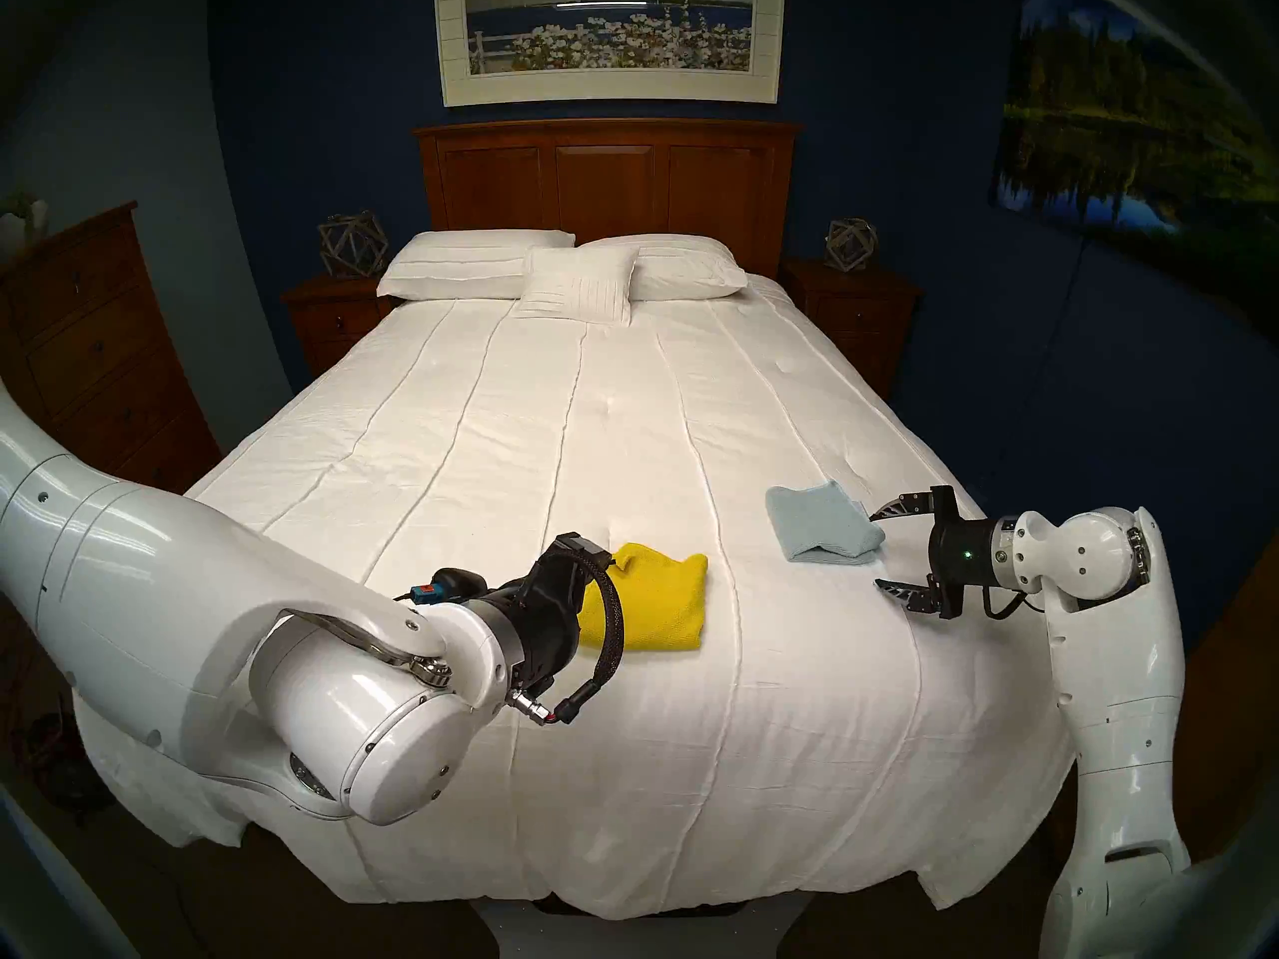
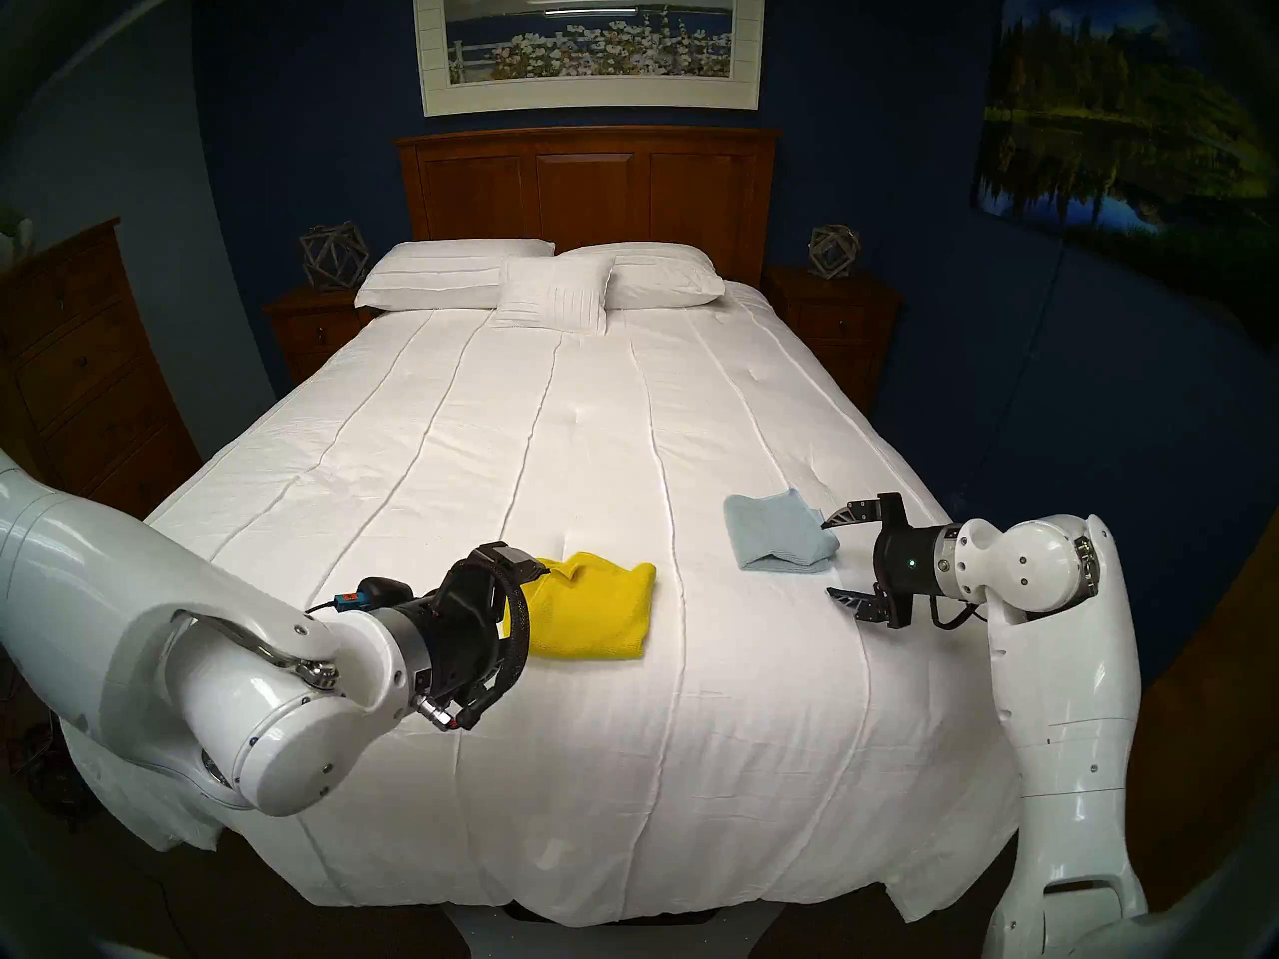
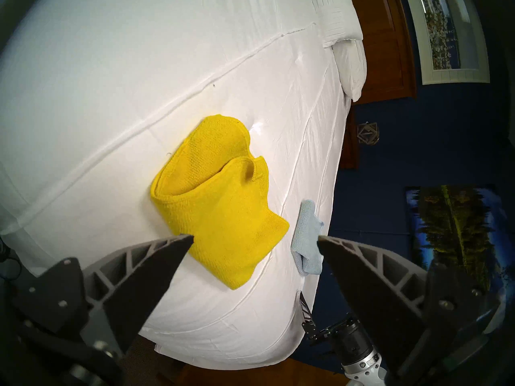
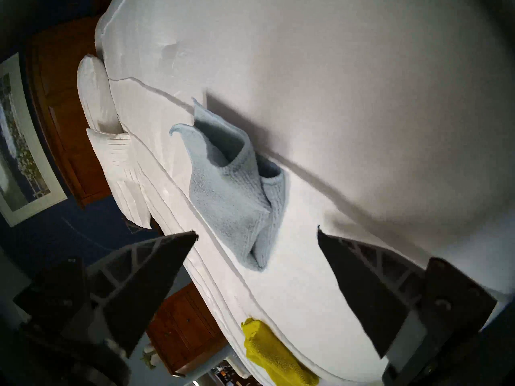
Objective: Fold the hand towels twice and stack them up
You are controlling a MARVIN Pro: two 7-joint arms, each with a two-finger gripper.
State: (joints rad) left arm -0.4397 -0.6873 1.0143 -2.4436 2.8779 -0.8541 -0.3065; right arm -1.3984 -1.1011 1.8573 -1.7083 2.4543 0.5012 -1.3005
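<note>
A bright yellow hand towel [image 1: 657,605] lies loosely folded on the white bedspread [image 1: 554,438], near the foot of the bed and a little left of centre. My left gripper [image 3: 255,237] hovers open just short of its near edge, holding nothing; in the head views the wrist hides its fingers. A pale blue hand towel [image 1: 817,525] lies folded and rumpled toward the bed's right side. Just to its right, my right gripper [image 1: 875,551] stands wide open and empty, its upper fingertip close to the cloth. The right wrist view has the blue towel [image 4: 225,193] ahead of the spread fingers.
Three white pillows [image 1: 574,276] lie against the wooden headboard [image 1: 609,175] at the far end. A nightstand [image 1: 851,307] stands on each side and a wooden dresser [image 1: 90,342] at the left. The bed's right edge [image 1: 969,494] runs close behind the right gripper.
</note>
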